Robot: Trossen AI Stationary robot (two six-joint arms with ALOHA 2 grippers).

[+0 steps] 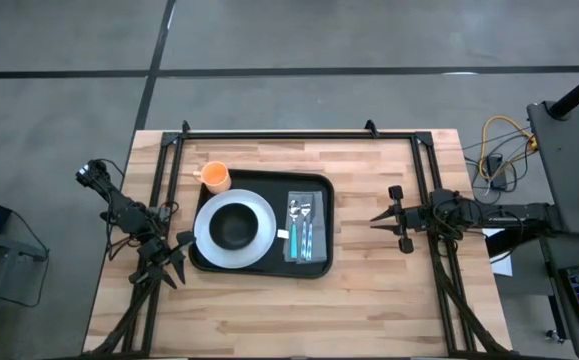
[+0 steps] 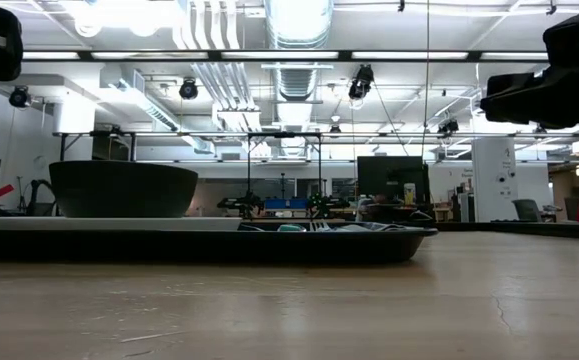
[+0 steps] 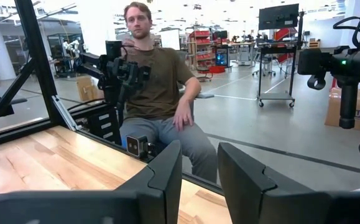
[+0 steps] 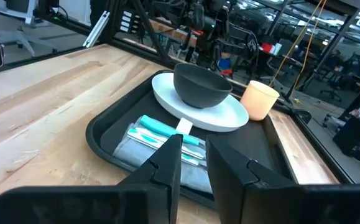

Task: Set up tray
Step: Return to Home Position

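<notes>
The black tray [image 1: 317,187] lies flat on the middle of the wooden table. On it sits the round white plate [image 1: 261,238] with a small black bowl [image 1: 234,225] on top. An orange cup [image 1: 215,177] stands at the tray's far left corner. A grey napkin [image 1: 306,232] with teal-handled cutlery lies on the tray's right side. My left gripper [image 1: 172,265] [image 3: 199,149] hovers off the tray's near left corner, open by a narrow gap. My right gripper [image 1: 376,220] [image 4: 194,140] hovers to the tray's right, pointing at it, also open by a narrow gap. Both grippers are empty.
Black frame rails [image 1: 269,135] run along the table's left, far and right sides. Bare wood [image 1: 299,310] lies near the tray's front. A person [image 3: 161,93] sits beyond the table's edge in the left wrist view. Cables [image 1: 494,150] lie off the table's right.
</notes>
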